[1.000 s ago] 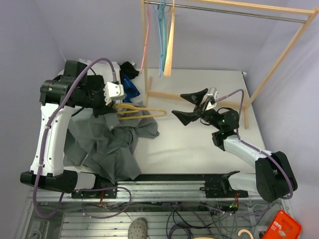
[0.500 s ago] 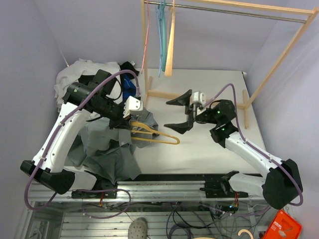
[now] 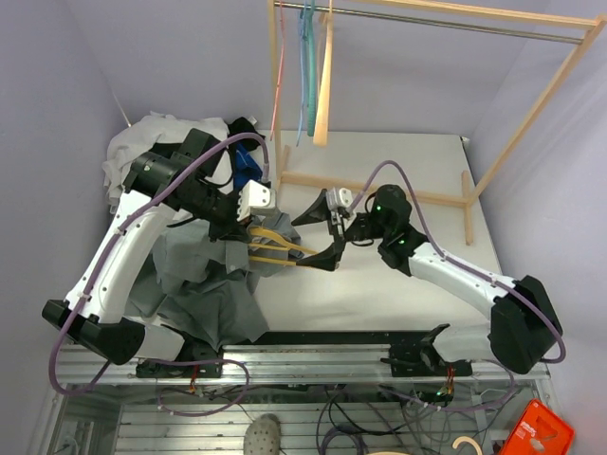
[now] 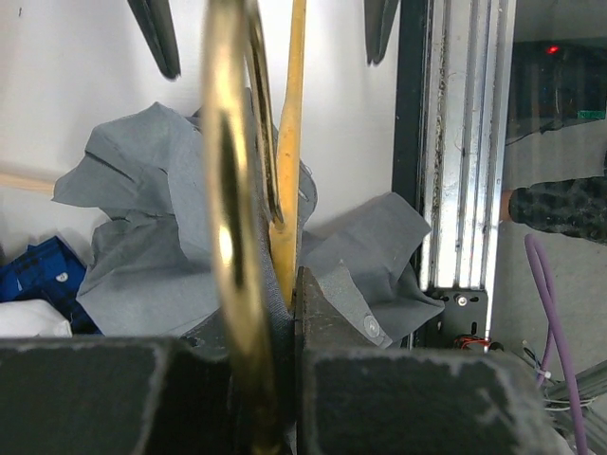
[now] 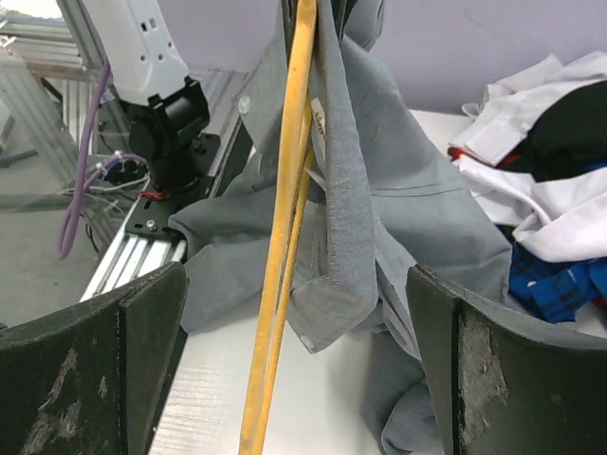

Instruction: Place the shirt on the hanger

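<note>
The grey shirt (image 3: pixel 204 284) lies crumpled on the table's left side, one part lifted. My left gripper (image 3: pixel 247 232) is shut on the yellow hanger (image 3: pixel 285 254) together with a fold of the shirt (image 4: pixel 142 256); the left wrist view shows the hanger (image 4: pixel 226 237) and fabric pinched between the jaws of the left gripper (image 4: pixel 285 303). The hanger's far end reaches between the open fingers of my right gripper (image 3: pixel 321 234). In the right wrist view the right gripper (image 5: pixel 296 275) is open, with the hanger's bars (image 5: pixel 283 218) and the hanging shirt collar (image 5: pixel 398 209) between its fingers, untouched.
A wooden rack (image 3: pixel 277 95) at the back holds pink, teal and cream hangers (image 3: pixel 308 66). A white garment (image 3: pixel 142 142) and a dark blue one (image 3: pixel 245 169) lie at the back left. A metal rail (image 3: pixel 332 346) runs along the near edge.
My left arm swung the hanger and shirt fold toward the table's middle. My right gripper moved left, still open, until its fingers straddle the hanger's far end.
</note>
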